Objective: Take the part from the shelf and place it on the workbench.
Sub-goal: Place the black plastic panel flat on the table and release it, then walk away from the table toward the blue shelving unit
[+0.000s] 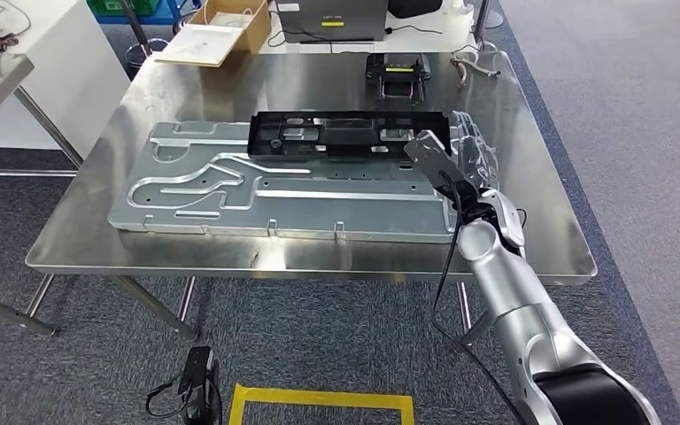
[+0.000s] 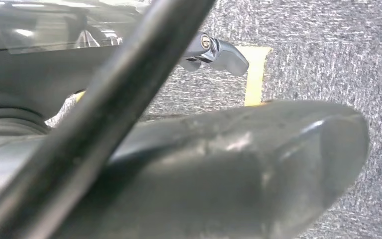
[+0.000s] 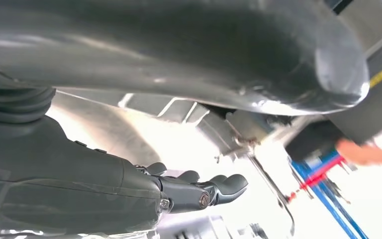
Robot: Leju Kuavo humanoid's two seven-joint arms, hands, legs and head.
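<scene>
Head view first: a long black plastic tray-like part lies flat on a big silver stamped metal panel, which rests on the shiny stainless steel workbench. The robot's silver right arm reaches up from the lower right, and the right hand sits at the part's right end, fingers close against its edge, not gripping it. Farther back on the bench sits a smaller black frame-shaped piece, well apart from the long part. A tan cardboard box stands beyond the bench's far edge, beside a grey case with a yellow label. On the grey carpet near the robot's feet is a yellow tape outline, with the robot's left hand just left of it.

Left wrist view: the left hand hangs over speckled grey carpet, its thick grey thumb large and blurred across the picture, dark fingertips showing beyond it near a yellow tape strip. Nothing lies between thumb and fingers, which stand apart.

Right wrist view: the thumb stretches across one side and the dark fingers across the other, a bright gap between them. Pale metal ribs of the panel show past the thumb. The fingers do not clasp the part.
</scene>
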